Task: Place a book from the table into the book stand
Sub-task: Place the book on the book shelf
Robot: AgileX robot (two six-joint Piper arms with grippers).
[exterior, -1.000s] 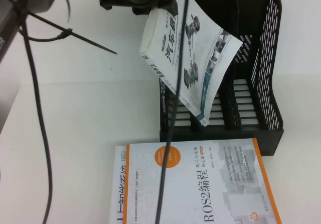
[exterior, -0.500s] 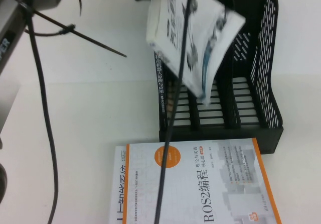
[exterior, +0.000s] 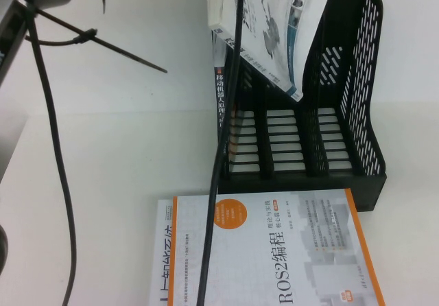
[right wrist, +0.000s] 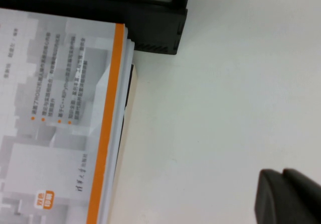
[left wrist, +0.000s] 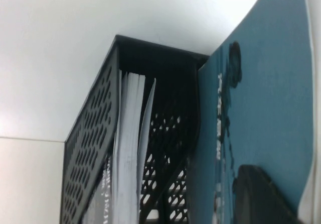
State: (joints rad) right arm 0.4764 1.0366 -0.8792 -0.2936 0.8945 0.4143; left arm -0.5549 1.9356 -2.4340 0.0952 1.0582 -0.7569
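The left gripper (left wrist: 261, 194) shows only in its wrist view, jaws clenched on the book (exterior: 274, 25), a dark pad against its teal back. The step in hand looks like carrying it over the stand (exterior: 357, 100); next it needs squaring upright over a free slot, then lowering. The book hangs tilted above the stand's left slots, white cover with grey drawings. A black-spined book (exterior: 219, 100) fills the leftmost slot. The right gripper (right wrist: 288, 196) hovers low over the table (right wrist: 225, 108) beside the ROS2 book (exterior: 274, 251); its jaws are shut, with nothing between them
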